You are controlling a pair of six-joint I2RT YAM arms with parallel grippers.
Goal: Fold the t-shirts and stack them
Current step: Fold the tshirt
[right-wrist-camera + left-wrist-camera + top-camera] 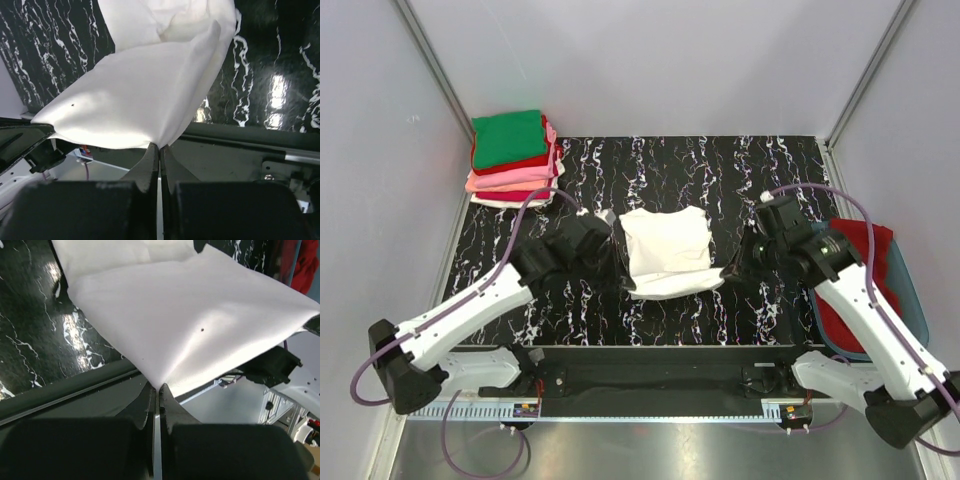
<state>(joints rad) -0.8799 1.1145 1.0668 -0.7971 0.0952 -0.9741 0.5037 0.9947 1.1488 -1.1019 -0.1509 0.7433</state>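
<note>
Two white t-shirt corners pinched tight by left gripper, right gripper; stack far-left corner.

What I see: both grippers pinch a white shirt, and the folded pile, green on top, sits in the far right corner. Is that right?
Not quite. The pile, green on top, sits in the far left corner, not the right; the top view shows it. The rest holds: the left gripper and right gripper each pinch the white shirt.
</note>
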